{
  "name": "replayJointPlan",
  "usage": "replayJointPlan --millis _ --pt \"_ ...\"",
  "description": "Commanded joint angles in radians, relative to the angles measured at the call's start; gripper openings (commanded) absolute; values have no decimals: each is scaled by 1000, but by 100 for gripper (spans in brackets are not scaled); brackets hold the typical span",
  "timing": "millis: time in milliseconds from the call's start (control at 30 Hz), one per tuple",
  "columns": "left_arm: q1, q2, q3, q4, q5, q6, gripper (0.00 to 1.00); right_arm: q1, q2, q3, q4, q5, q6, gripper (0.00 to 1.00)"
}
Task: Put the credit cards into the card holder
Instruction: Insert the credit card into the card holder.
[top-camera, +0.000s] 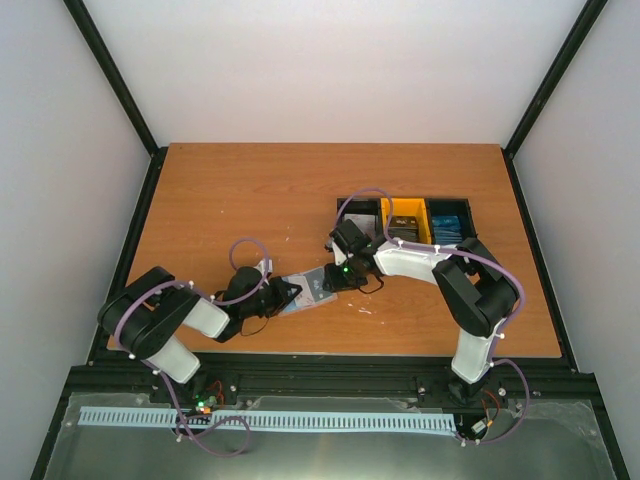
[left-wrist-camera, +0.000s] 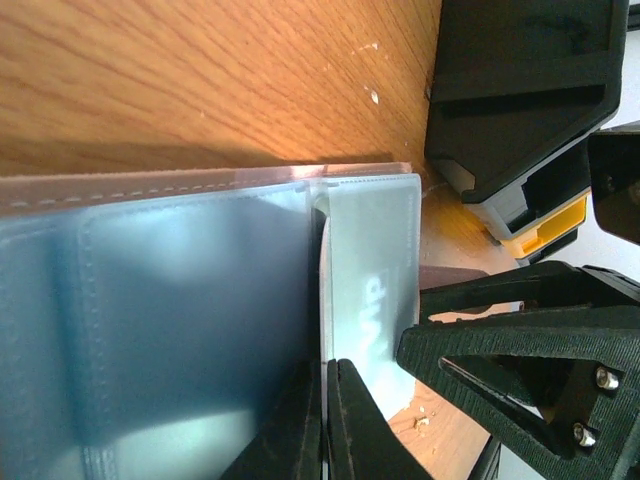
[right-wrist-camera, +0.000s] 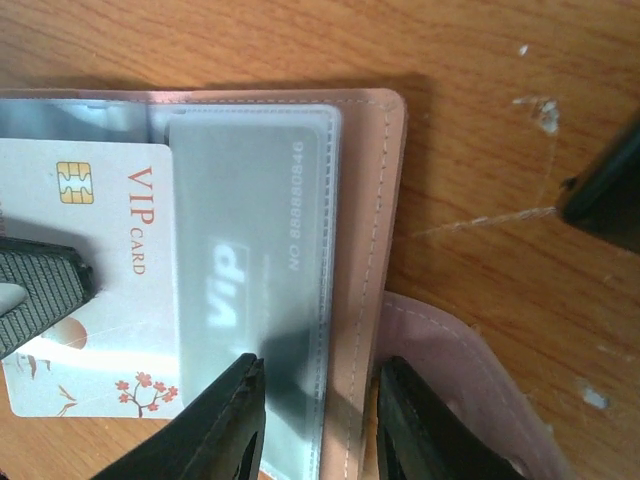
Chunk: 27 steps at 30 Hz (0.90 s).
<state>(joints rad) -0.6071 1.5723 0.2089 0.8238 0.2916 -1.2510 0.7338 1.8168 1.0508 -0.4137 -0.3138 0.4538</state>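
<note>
Currently white VIP card (right-wrist-camera: 100, 300) overlaps card holder (right-wrist-camera: 365, 250) at its 9 o'clock side, mid tabletop (top-camera: 230, 190) — left pincer (left-wrist-camera: 322, 400) clenched there, on what unclear; right pincer (right-wrist-camera: 322, 375) released — skewed push could buckle card.

My right wrist view: the white card (right-wrist-camera: 120, 320) reads "VIP CARD" in red. The grey card (right-wrist-camera: 260, 200), in the card holder (right-wrist-camera: 375, 200), reads "Vip" and "NO 8888…", later digits unclear.

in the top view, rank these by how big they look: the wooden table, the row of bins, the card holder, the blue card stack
1. wooden table
2. row of bins
3. card holder, though partly covered
4. blue card stack
</note>
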Motion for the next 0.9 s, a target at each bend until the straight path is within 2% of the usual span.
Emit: replayJointPlan --millis 0,400,533,867 --pt "-12 28 10 37 -21 -14 1 10 43 -34 -20 -34 10 32" --pt "-21 77 9 103 -24 -38 1 10 45 -49 -9 -32 39 26" --pt "-34 66 -8 95 -65 -65 1 10 41 -58 6 -36 57 25" --pt "-51 -46 -23 -53 -200 -81 1 10 38 -63 18 -45 63 24"
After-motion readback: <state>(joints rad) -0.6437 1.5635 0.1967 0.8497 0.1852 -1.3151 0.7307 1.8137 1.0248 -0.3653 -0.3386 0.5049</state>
